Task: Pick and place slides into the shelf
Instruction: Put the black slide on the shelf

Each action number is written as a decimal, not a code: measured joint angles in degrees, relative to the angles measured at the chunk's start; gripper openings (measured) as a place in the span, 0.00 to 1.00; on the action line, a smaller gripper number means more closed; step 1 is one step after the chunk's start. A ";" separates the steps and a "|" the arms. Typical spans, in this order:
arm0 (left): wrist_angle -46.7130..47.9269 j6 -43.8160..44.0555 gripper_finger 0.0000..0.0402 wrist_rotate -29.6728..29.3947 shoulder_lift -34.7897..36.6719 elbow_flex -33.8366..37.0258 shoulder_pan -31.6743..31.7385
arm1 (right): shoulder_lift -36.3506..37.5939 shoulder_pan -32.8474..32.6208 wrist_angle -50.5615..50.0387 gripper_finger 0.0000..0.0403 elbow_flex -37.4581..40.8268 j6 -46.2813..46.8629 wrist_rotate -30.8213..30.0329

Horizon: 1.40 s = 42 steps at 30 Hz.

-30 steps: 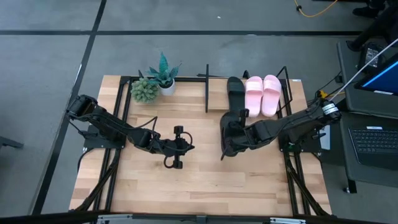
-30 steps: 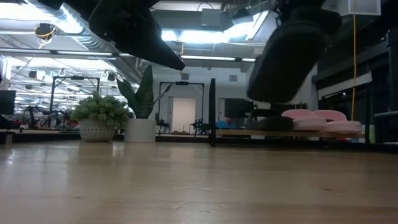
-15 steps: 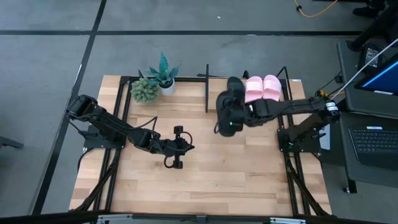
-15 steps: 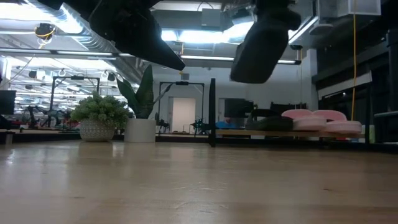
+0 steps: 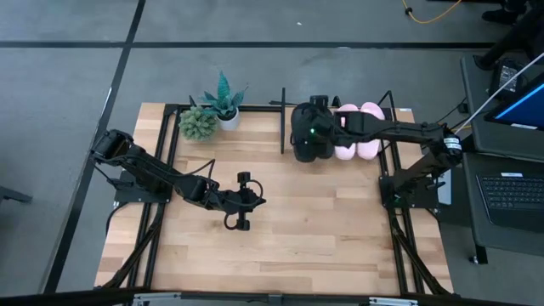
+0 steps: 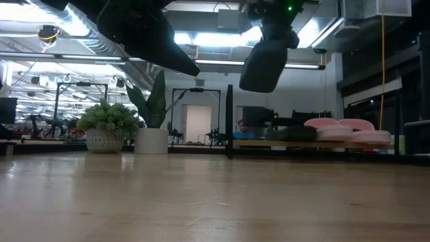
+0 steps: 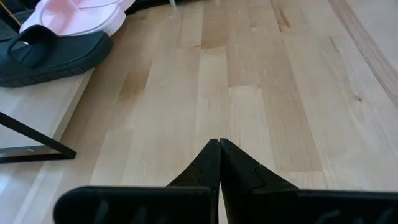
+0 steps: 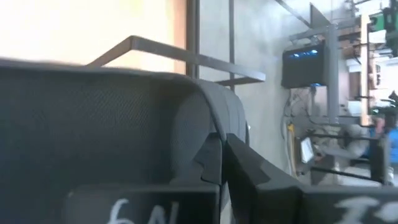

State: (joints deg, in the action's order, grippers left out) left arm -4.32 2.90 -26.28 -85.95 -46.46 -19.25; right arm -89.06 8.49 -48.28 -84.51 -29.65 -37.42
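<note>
My right gripper is shut on a black slide and hangs it in the air over the left end of the shelf at the table's far right. On the shelf's wood board lie two pale pink slides on their soles. A second black slide lies left of them, mostly hidden under my gripper in the high view. My left gripper is shut on nothing over the middle of the table. My right gripper pinches the black slide's wide strap at its edge between its two fingers, slanting down from the table's right side. The slide hangs tilted below the fingers, clear of table and shelf, higher than the slides on the board.
Two potted plants stand at the far edge, left of the shelf's upright black rod. Black arm frames run along both table sides. Bare wood lies in the table's near half.
My right gripper has carried the black slide from the middle right of the table toward the far edge and upward, to above the shelf's left end. The wrist has turned only slightly, and the slide still points much the same way.
</note>
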 joint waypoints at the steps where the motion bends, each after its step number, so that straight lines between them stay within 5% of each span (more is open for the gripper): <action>1: 0.00 0.00 0.00 0.00 -0.01 0.00 0.00 | 0.00 0.85 0.75 0.02 0.00 -0.87 1.41; 17: 0.00 0.00 0.00 -0.02 -0.02 0.00 -0.01 | 0.00 9.91 15.52 0.02 9.04 -6.90 7.05; 42: 0.00 -0.02 0.00 -0.22 -0.02 0.00 0.60 | -0.02 12.42 43.82 0.02 28.76 -9.83 8.79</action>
State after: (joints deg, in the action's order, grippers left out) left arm -4.32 2.87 -26.50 -85.97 -46.46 -18.65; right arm -89.08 20.91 -4.46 -55.75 -39.48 -28.63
